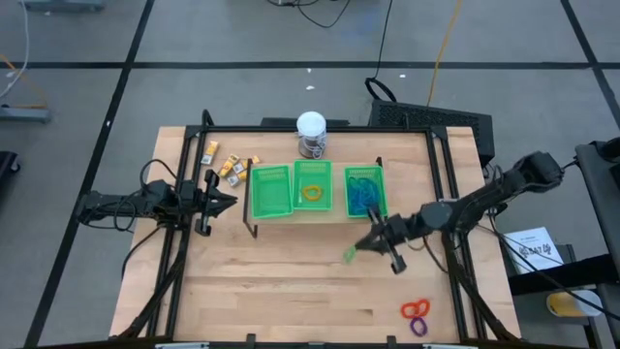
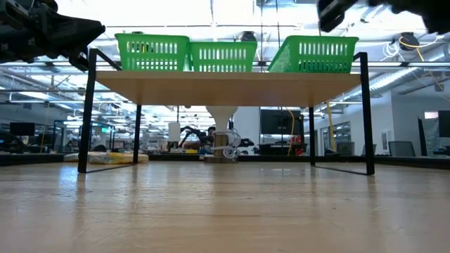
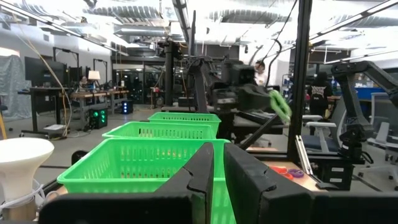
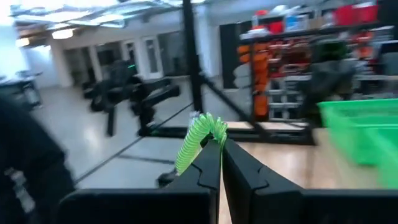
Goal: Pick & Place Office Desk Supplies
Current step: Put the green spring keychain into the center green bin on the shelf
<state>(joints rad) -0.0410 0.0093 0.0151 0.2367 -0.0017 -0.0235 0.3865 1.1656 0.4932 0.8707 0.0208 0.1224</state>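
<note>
The right tool (image 1: 371,243) hung over the desk (image 1: 291,291) just near of the blue-filled right tray (image 1: 365,191), its fingers pinched tight on a green coiled ring (image 1: 350,254). In the right wrist view the ring (image 4: 198,143) stuck up from between the fingertips. The left tool (image 1: 231,202) waited at the left of the raised shelf (image 1: 320,215), just beside the left tray (image 1: 270,190), fingers slightly open and holding nothing.

Three green trays sat side by side on the shelf. The left one looked empty, the middle tray (image 1: 312,184) held a yellow-orange ring (image 1: 311,192), and the right one held blue loops (image 1: 364,190). Yellow-and-white blocks (image 1: 231,167) lay scattered on the desk at the far left, near the left arm. A white-topped jar (image 1: 311,134) stood behind the middle tray. An orange ring (image 1: 415,310) and a purple ring (image 1: 418,327) lay touching at the near right of the desk, well apart from both tools.
</note>
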